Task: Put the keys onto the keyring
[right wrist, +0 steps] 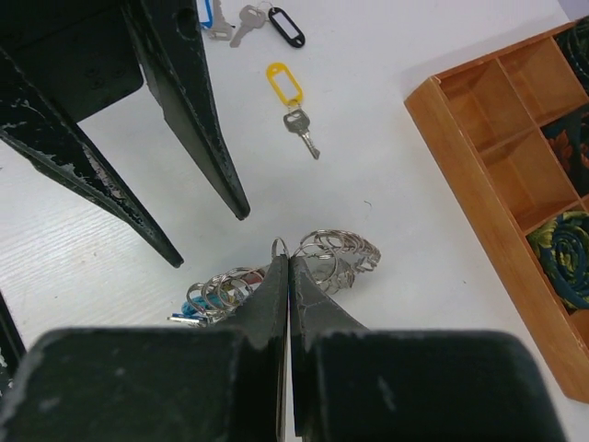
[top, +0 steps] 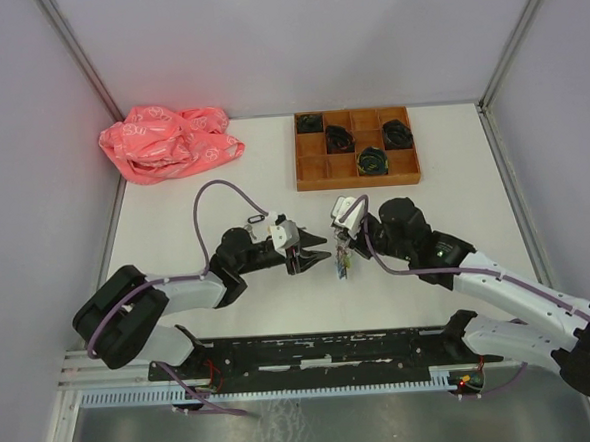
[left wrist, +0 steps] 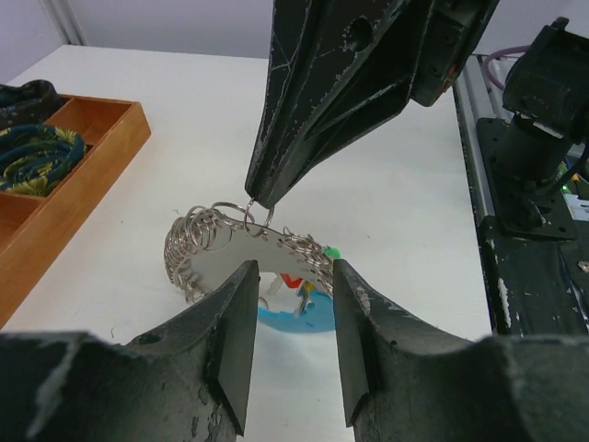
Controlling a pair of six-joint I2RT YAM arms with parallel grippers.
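We had our right fingers (right wrist: 272, 304) pressed together on one silvery loop at the top of the big hoop-shaped keyring (left wrist: 207, 241) of metal rings with a light-blue section, so the bunch hung right under them where our other arm could reach it. We couldn't tell if its low end touched the white table (right wrist: 405, 221). Our left fingers (left wrist: 235, 350) stood apart just short of the ring, the blue bit showing in their gap, probably lining up to steady it. The small silver key with the yellow plastic tag (right wrist: 294, 117) lay loose out past the right fingertips, not yet threaded.
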